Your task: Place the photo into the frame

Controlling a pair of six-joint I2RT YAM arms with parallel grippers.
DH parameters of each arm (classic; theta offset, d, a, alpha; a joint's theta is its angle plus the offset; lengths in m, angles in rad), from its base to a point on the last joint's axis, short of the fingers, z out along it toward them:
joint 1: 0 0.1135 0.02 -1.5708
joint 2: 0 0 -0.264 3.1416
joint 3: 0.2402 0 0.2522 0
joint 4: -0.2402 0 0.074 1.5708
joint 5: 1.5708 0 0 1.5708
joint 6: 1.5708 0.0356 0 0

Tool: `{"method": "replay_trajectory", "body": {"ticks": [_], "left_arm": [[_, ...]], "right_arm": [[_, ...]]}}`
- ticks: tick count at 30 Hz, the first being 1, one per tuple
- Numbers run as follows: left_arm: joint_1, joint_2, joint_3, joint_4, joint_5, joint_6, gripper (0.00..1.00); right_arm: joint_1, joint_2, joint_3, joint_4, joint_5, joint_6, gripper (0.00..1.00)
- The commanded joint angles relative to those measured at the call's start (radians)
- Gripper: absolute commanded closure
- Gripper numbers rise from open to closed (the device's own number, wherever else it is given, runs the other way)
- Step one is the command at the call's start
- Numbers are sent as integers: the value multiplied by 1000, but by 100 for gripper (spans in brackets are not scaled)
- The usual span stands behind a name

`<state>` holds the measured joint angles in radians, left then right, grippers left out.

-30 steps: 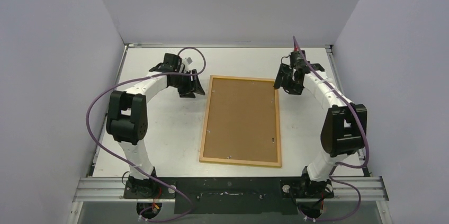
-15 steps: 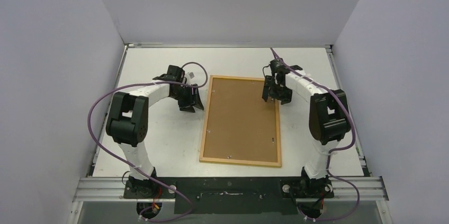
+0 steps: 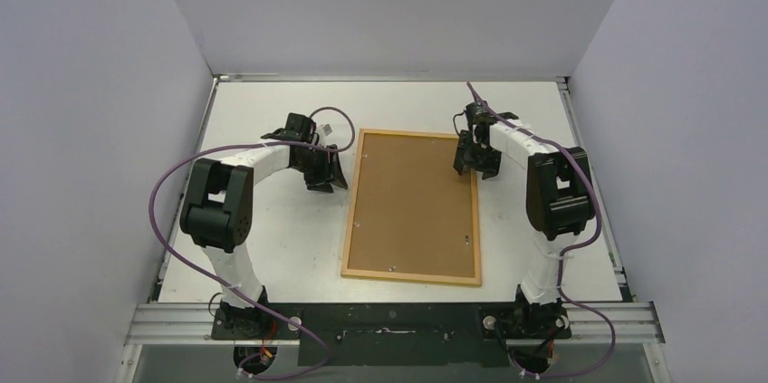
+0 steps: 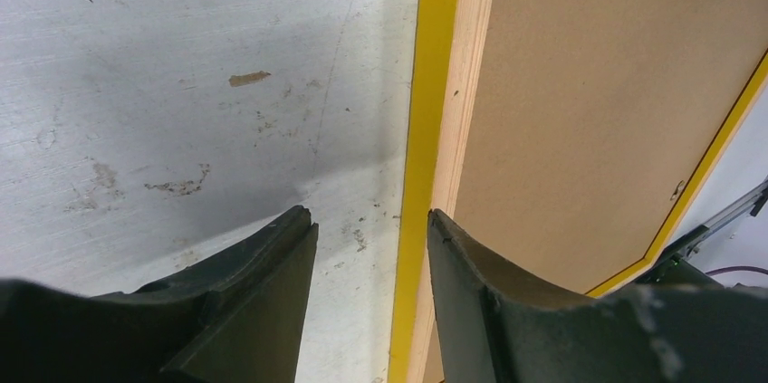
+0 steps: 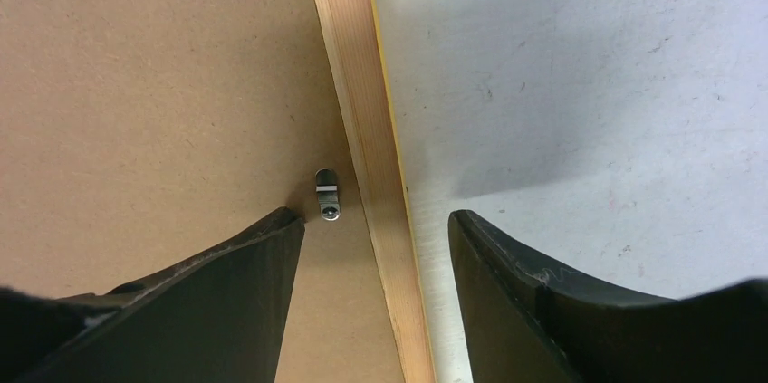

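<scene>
The frame [image 3: 352, 206] lies face down on the table [image 3: 272, 220], wood side up, with the brown board [image 3: 412, 202] sitting in its back. I think it lies this way so the back can be opened and the photo put in. The photo is not in any view. It may be under the board, but I cannot tell. The right gripper [image 3: 468, 167] hangs low over the frame's far right rim. Its fingers are apart, one over the board and one over the table, with a small metal clip [image 5: 327, 195] between them. It looks ready to turn that clip. The left gripper [image 3: 331, 175] sits low at the far left rim, fingers apart too, holding nothing. Both arms bend in toward the frame.
</scene>
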<state>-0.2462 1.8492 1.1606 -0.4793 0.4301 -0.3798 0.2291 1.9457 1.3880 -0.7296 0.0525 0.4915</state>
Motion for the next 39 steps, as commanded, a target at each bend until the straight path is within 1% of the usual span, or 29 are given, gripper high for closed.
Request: {"method": "replay_trajectory", "body": {"ticks": [1,7,11,16,20,21,28,31,37,39], "left_arm": [[-11,-18,4,36,-1,17,54],[-30,17,4,15,-23,34,56],[-48,30,16,-24,-106,42,60],[-57,55,28,-56,-157,36,65],[-59,66,28,-56,-159,20,67],[-60,68,28,-56,-158,18,67],[-62,80,30,-50,-144,7,69],[-62,84,33,-49,-137,5,70],[-64,90,40,-45,-125,3,70],[-64,90,43,-45,-122,2,70]], "right_arm": [[-18,7,26,50,-19,19,41],[-27,6,-2,88,-36,48,47],[-35,2,-21,107,-33,66,51],[-40,0,-40,131,-45,81,57],[-42,-8,-65,145,-45,86,64],[-43,-10,-71,149,-70,87,66],[-62,-23,-117,199,-142,88,70],[-64,-24,-122,211,-163,83,77],[-68,-14,-129,245,-239,59,82],[-68,-7,-130,253,-267,46,85]]}}
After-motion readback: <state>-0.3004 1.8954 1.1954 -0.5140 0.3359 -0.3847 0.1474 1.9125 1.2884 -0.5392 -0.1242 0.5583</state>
